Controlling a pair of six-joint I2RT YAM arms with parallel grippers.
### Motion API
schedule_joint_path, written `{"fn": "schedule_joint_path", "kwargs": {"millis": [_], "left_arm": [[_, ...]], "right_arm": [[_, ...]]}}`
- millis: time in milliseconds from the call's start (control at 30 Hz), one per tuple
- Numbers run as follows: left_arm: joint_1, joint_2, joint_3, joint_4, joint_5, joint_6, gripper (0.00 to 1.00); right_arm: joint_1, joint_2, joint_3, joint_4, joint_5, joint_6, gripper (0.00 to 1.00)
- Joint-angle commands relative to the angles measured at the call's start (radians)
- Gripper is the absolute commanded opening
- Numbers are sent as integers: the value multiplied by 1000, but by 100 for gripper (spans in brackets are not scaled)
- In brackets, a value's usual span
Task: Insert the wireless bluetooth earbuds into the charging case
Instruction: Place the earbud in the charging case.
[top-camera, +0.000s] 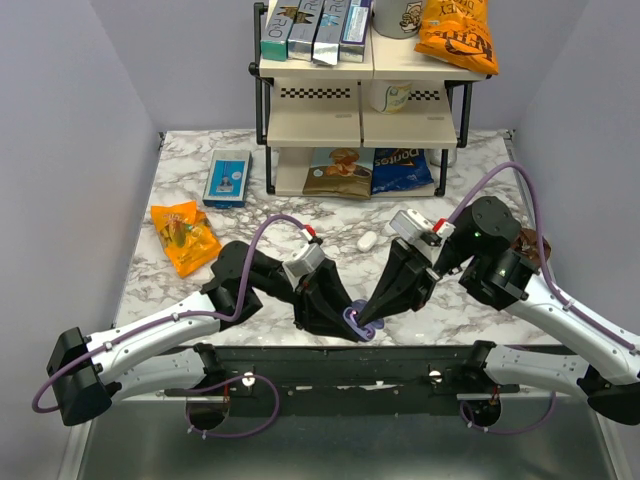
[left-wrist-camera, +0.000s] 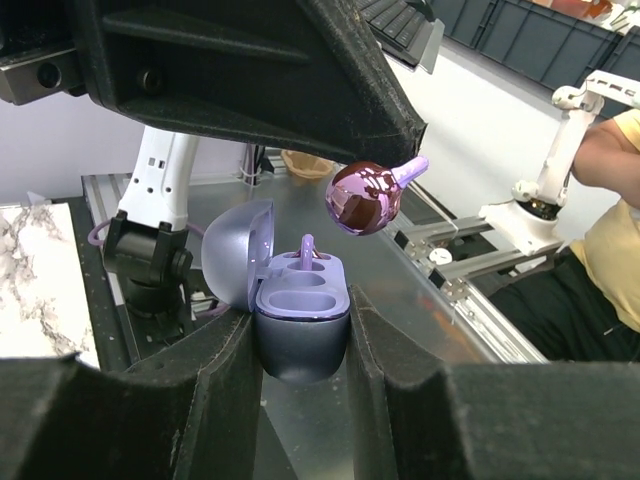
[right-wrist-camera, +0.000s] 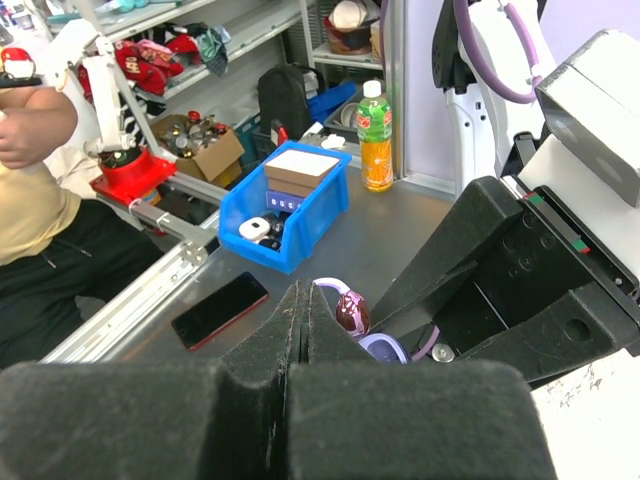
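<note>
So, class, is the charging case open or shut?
Open: the left wrist view shows the charging case with its lid swung back, paler wells exposed, one earbud standing inside.

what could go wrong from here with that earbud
The right gripper holds the earbud only at its very fingertips, so it could slip or twist. It hangs off to one side of the open case, so it may hit the rim or knock the seated earbud.

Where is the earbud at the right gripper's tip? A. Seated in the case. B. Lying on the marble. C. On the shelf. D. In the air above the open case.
D: the left wrist view shows the earbud hanging clear above the open charging case, which the left gripper clamps.
</note>
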Motion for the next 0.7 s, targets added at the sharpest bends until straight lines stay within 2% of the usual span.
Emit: {"fn": "schedule_joint_path", "kwargs": {"millis": [0,667], "left_arm": [[-6,-14,27,15,-13,32,0],[-27,-32,36,45,-43,29,0]], "right_arm": [[3,-3,-2,-32,1,-24,1],[4,8,-23,-54,16,-41,1]]}}
